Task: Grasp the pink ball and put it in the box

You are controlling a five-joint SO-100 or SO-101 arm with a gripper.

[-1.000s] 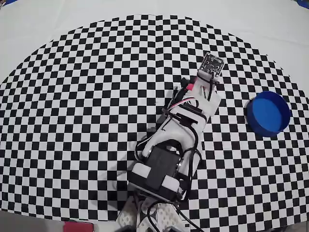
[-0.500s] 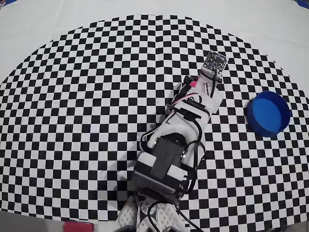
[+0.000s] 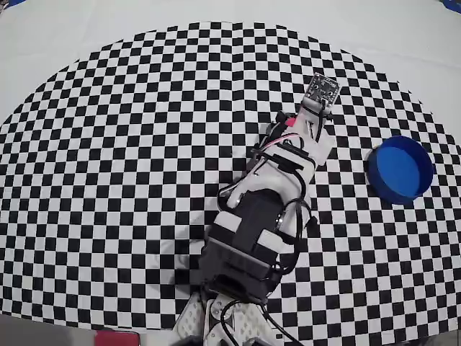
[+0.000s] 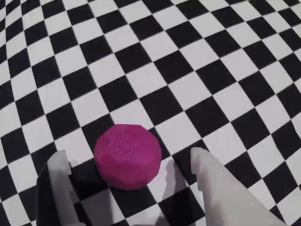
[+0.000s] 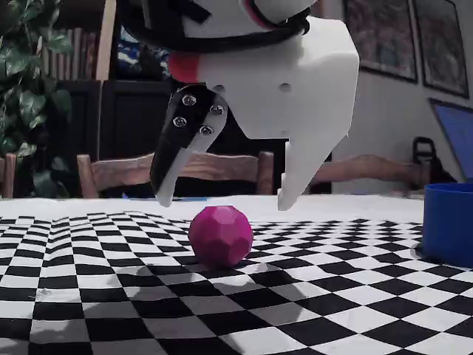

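Observation:
The pink ball [image 4: 128, 155] is faceted and rests on the checkered cloth. In the wrist view it lies between my two white fingertips, with gaps on both sides. My gripper [image 4: 129, 157] is open. In the fixed view the gripper [image 5: 224, 203] hangs just above the ball [image 5: 220, 235], one fingertip to each side of it, touching nothing. The box is a round blue container [image 3: 400, 169] at the right of the overhead view; it also shows at the right edge of the fixed view [image 5: 448, 222]. In the overhead view my arm [image 3: 266, 209] hides the ball.
The black and white checkered cloth [image 3: 144, 144] covers the table and ends in a curved edge at the back. Chairs [image 5: 118, 171] and a plant [image 5: 26, 96] stand behind the table in the fixed view.

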